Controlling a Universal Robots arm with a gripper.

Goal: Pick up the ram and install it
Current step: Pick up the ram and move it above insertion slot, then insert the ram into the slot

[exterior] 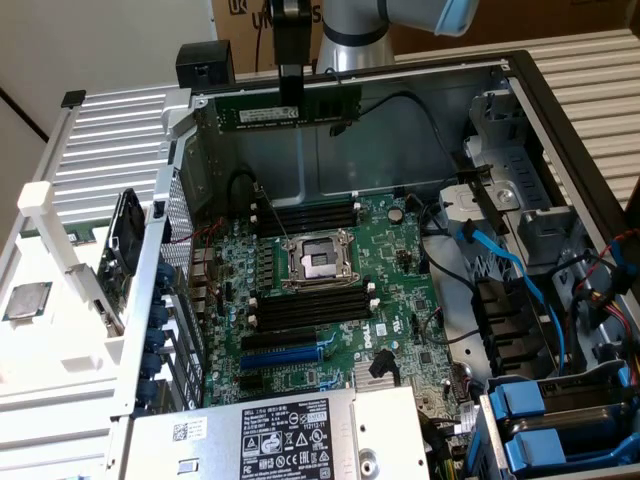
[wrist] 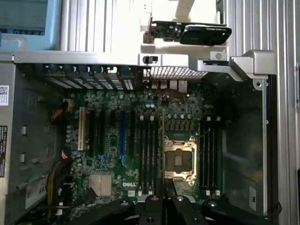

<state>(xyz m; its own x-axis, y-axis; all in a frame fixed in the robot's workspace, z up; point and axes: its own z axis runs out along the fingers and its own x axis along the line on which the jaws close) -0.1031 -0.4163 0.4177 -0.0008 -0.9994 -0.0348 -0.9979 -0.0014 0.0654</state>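
The ram (exterior: 330, 107), a long green stick with a white label, hangs level in front of the far wall of the open computer case. My gripper (exterior: 290, 100) is shut on it from above, near the stick's middle. Below lies the green motherboard (exterior: 400, 290), with black memory slots (exterior: 310, 215) beyond the CPU socket (exterior: 318, 258) and more memory slots (exterior: 300, 308) on the socket's near side. In the wrist view the ram (wrist: 165, 187) shows edge-on between my fingertips (wrist: 151, 202), over the board beside the CPU socket (wrist: 179, 158) and the long black slots (wrist: 145, 154).
A blue expansion slot (exterior: 285, 352) lies near the board's front. A labelled power supply (exterior: 290, 435) covers the front. Cables (exterior: 510, 270) and blue drive caddies (exterior: 560, 420) crowd the exterior view's right. A white fixture (exterior: 60, 260) stands outside the case at the exterior view's left.
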